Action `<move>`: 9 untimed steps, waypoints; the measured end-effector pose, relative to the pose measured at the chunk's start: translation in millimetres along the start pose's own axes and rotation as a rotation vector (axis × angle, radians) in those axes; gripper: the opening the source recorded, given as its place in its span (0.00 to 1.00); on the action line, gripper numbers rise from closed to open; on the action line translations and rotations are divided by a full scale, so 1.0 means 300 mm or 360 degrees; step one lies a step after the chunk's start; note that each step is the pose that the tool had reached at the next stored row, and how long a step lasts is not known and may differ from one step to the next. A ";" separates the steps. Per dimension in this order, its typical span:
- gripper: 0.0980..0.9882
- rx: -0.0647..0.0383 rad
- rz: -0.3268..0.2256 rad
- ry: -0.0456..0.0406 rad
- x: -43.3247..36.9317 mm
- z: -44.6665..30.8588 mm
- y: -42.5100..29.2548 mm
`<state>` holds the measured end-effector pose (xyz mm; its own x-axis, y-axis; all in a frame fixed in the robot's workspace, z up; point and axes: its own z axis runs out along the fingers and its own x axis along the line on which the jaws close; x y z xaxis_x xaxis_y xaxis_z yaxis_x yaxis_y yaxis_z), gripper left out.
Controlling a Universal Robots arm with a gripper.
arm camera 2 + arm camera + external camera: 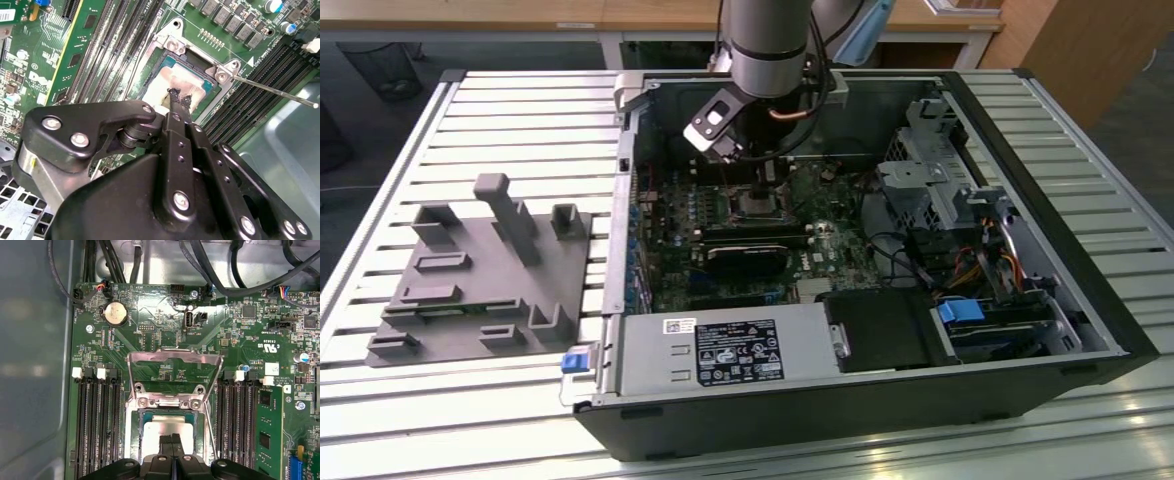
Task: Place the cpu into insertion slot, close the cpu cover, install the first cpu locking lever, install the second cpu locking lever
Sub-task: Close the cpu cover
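End effector (180, 96), fingers pressed together, hangs vertically from the arm (767, 45); tips rest on the cpu (169, 81).

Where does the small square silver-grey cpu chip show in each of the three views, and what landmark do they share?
Exterior view: the small square silver-grey cpu lies mid-board in the open computer case, under the arm.
Second wrist view: the cpu is framed by the silvery socket frame.
First wrist view: the cpu sits between the long black memory slots.
Shared landmark: the shut black gripper, tips at the chip's top.
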<state>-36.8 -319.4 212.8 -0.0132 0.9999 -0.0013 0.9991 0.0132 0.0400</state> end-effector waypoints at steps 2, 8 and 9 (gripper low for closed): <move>0.01 0.0000 0.0000 0.0000 0.000 -0.004 0.000; 0.01 0.0000 0.0000 0.0000 0.000 -0.014 0.001; 0.01 0.0000 0.0000 0.0000 0.000 -0.015 0.001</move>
<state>-36.8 -319.3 217.4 -0.0132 0.9999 -0.0010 0.9991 0.0132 0.0399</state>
